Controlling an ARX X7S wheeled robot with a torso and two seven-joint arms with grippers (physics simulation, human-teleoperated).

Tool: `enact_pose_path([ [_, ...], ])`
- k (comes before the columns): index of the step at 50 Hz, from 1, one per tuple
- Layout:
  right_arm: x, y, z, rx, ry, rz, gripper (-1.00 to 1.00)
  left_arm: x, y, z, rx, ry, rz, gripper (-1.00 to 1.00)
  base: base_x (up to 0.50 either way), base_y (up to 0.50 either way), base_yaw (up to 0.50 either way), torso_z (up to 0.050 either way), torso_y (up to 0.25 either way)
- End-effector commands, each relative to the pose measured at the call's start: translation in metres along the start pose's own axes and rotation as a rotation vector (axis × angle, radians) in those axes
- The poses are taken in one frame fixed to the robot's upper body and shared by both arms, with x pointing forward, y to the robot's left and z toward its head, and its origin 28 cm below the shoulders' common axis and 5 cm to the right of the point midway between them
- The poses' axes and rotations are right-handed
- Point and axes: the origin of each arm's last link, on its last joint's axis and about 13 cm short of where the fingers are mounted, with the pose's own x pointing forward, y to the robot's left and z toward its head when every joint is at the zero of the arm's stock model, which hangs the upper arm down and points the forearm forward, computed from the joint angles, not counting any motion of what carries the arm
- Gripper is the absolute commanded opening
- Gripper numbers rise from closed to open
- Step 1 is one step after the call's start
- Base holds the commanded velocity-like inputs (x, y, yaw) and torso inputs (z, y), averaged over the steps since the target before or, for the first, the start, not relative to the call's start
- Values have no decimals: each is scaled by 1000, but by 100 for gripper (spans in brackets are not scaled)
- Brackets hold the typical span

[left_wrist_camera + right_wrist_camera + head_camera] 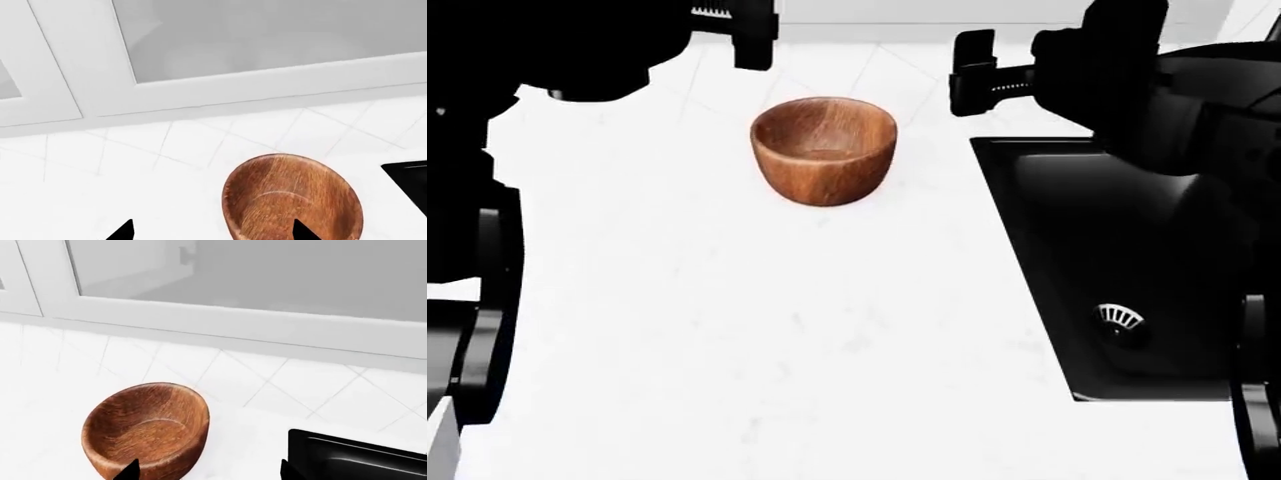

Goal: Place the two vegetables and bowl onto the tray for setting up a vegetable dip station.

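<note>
The reddish-brown wooden bowl (825, 150) stands upright and empty on the white counter, at the back middle. It also shows in the left wrist view (293, 197) and in the right wrist view (147, 427). My left gripper (751, 28) hangs above and to the left of the bowl, open and empty (213, 232), one fingertip (303, 232) over the bowl's inside. My right gripper (972, 72) hangs to the right of the bowl, open and empty (208, 472). The carrot, the cucumber and the tray are out of view.
A deep black sink (1094, 250) with a drain (1118, 319) is set into the counter at the right; its corner also shows in both wrist views (408, 180) (353, 455). White wall cabinets (200, 60) stand above a tiled backsplash (220, 375) behind the bowl.
</note>
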Motion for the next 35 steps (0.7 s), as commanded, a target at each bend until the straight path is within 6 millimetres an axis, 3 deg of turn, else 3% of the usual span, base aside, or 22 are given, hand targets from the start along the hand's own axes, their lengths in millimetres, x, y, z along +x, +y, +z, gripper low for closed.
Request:
enact_pose_path([
  [1,-1,1,2,-2,-11,2,100,1,-1,-2,-18,74,-29,100,0,0,0,0,0],
  [6,-3,-2,5,17,-20,-27,100,0,-3,-1,-47,191,-8,100,0,0,0,0,0],
  [15,-4,-1,9,18,-38,-32,100,12,-11,13,-33,212,-45,100,0,0,0,0,1],
  [24,-7,-2,2,8,2,-25,100,9,-12,14,-12,205,-32,100,417,0,0,0,0],
  [35,-2,-2,0,11,19,-36,100,13,-10,8,-43,263,-34,100,7,0,0,0,0],
])
